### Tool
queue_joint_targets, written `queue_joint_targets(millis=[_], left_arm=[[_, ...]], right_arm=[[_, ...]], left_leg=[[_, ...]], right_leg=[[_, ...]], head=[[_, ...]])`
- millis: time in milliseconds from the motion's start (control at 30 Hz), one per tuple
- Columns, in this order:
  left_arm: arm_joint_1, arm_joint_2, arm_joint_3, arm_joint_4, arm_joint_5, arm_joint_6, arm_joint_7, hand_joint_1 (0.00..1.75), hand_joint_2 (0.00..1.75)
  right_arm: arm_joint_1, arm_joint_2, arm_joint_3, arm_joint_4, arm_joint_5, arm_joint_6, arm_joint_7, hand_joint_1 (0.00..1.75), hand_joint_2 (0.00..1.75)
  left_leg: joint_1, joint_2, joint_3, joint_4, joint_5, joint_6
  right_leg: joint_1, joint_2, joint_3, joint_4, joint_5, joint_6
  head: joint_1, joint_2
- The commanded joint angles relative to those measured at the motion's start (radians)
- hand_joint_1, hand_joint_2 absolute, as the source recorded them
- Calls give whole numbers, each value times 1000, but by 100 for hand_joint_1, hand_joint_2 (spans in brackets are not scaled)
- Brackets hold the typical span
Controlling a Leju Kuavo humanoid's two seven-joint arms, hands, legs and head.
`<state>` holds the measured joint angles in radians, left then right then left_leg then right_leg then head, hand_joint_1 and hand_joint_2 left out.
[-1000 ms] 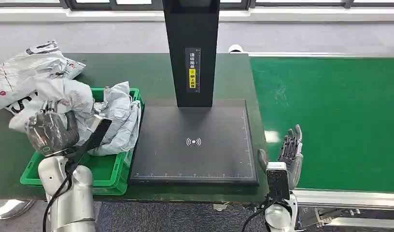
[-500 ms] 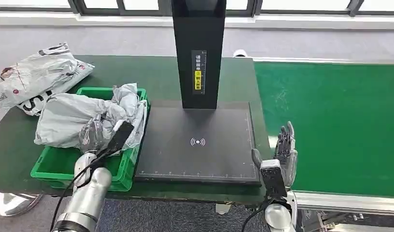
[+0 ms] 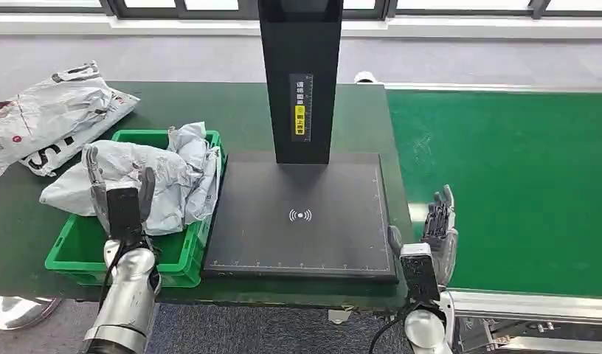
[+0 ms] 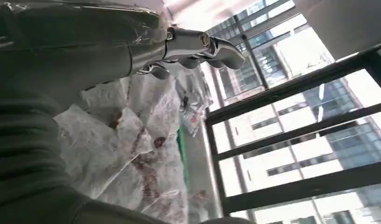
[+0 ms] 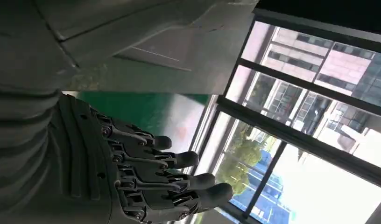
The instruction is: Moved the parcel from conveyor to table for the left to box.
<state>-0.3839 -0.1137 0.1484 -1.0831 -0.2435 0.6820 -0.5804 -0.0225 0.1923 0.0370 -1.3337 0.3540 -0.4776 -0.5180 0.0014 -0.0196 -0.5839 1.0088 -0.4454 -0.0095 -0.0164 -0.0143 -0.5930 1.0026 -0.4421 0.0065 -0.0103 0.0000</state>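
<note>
- The left hand (image 3: 119, 198) hovers over the green box (image 3: 82, 251) with fingers spread and nothing in them; if it sweeps sideways it could snag the grey parcel (image 3: 139, 177) and tip it out
- The right hand (image 3: 440, 230) stands open and empty at the near edge of the conveyor (image 3: 519, 184), fingers up; no parcel lies on the belt near it, so a reach now would close on air
- The grey parcel sits in the box but bulges over its rim, on the outer side and toward the black scanner pad (image 3: 299, 215); I judge it could slide off
- Farther back, a white parcel (image 3: 51, 114) rests on the table (image 3: 209, 110) at its far left edge, partly overhanging; a nudge might drop it
</note>
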Motion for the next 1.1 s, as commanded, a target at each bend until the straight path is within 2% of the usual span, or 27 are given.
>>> queue_joint_targets(millis=[33,333,367,400,533,567,667,733,800,833,967,1100], left_arm=[[-21,-32,16,-55,46,16,-58,0,0],[-20,-40,27,-60,38,16,-79,0,0],[-20,-38,1,-56,39,16,-77,0,0],[-20,-41,-23,-51,39,16,-79,0,175],[-53,-43,-224,70,82,-155,-30,0,175],[-59,-60,-252,96,78,-155,-42,0,175],[-83,-112,-375,180,11,-79,-118,0,175],[-84,-133,-482,184,-6,-32,-118,0,175],[-115,-150,-578,243,19,-49,-118,0,175],[-129,-159,-614,275,23,-53,-118,0,175],[-177,-189,-685,382,95,-64,-118,0,175],[-164,-199,-706,386,148,-25,-118,0,175]], right_arm=[[-49,2,-19,86,-12,-2,-5,0,175],[-51,0,-13,94,-12,0,-7,0,175],[-57,2,-10,101,-12,-1,-9,0,175],[-63,6,-7,109,-12,-2,-12,0,175],[-97,9,13,129,-25,-6,-36,0,175],[-108,6,27,138,-19,-9,-41,0,0],[-175,12,86,194,-9,-18,-54,0,0],[-221,25,117,237,-21,-31,-62,0,0],[-275,29,146,305,-39,-63,-82,0,0],[-296,28,155,336,-53,-71,-90,0,175],[-336,23,184,440,-135,-85,-172,0,175],[-296,13,243,394,-167,-166,-180,0,175]], left_leg=[[1,2,-1,0,0,0],[1,4,-3,-1,-1,-1],[2,5,-3,-1,-1,-1],[1,4,-4,-1,-1,-1],[0,2,-5,-1,0,-1],[1,1,-5,-1,0,-1],[0,-1,-7,0,0,0],[1,2,-6,0,0,0],[1,4,-6,0,-1,0],[0,3,-7,1,0,0],[0,2,-6,1,0,0],[1,6,-4,-1,-1,0]], right_leg=[[1,2,-1,-1,1,0],[1,4,-4,-2,1,-1],[2,5,-4,-3,1,-1],[1,4,-5,-2,1,-1],[1,2,-6,-1,0,0],[1,1,-5,-2,0,0],[0,-1,-6,-1,0,0],[1,2,-6,-3,2,0],[1,5,-6,-3,3,1],[0,4,-7,-2,2,2],[0,3,-6,-2,2,2],[1,7,-5,-5,3,1]], head=[[0,0],[0,0],[0,0],[0,0],[0,0],[0,0],[0,0],[0,0],[0,0],[0,0],[0,0],[0,0]])
